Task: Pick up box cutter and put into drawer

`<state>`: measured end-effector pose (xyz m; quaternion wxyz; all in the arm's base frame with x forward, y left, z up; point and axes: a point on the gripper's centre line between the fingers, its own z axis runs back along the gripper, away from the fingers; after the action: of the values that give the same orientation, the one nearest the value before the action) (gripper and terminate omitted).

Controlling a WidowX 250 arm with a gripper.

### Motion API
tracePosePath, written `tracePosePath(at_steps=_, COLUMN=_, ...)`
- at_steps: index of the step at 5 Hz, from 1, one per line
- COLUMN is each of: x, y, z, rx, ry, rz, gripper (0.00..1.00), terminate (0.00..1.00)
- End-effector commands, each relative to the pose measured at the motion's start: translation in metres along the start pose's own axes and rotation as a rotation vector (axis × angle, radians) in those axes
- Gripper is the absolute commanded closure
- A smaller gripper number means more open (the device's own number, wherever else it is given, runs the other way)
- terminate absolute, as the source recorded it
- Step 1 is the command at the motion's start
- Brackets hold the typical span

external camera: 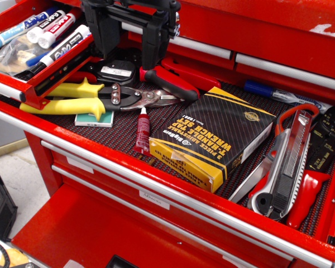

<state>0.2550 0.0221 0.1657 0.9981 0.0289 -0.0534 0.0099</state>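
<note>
Meanwhile, box cutter (283, 174) beside red scissors (301, 167) (hand (128, 42) well apart, open).

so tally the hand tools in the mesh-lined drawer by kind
yellow-handled snips: 1
red-handled pliers: 1
red-handled scissors: 1
box cutter: 1
black crimping tool: 1
total: 5

Black robot gripper (128, 39), matte and blocky

It had two thick, squared fingers (105, 30) of dark plastic joined by a crossbar, with a small silvery fitting at its three o'clock edge.
</note>
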Motion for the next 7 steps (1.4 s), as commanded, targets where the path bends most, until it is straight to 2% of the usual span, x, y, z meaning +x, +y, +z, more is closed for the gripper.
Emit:
tracePosePath(at_steps=1, x=0.000, y=0.000, z=0.000, rx=0.000, ry=0.000, rz=0.000, gripper=0.00, terminate=0.00)
tracePosePath(at_steps=2, x=0.000, y=-0.050, z=0.010, rx=0.087, ry=-0.024, rz=0.145, gripper=0.00, terminate=0.00)
tracePosePath(at_steps=3, x=0.000, y=-0.099, z=0.017, rx=0.105, ry=-0.029, rz=0.244, gripper=0.00, terminate=0.00)
tracePosePath(at_steps=5, x=0.010, y=-0.189, z=-0.006, rx=0.145, ry=-0.084, rz=0.156, gripper=0.00, terminate=0.00)
tracePosePath(at_steps=6, x=0.020, y=-0.202, z=-0.027, rx=0.091, ry=-0.081, rz=0.117, gripper=0.00, terminate=0.00)
tracePosePath(at_steps=7, x=0.028, y=-0.201, z=-0.041, rx=0.084, ry=-0.095, rz=0.078, gripper=0.00, terminate=0.00)
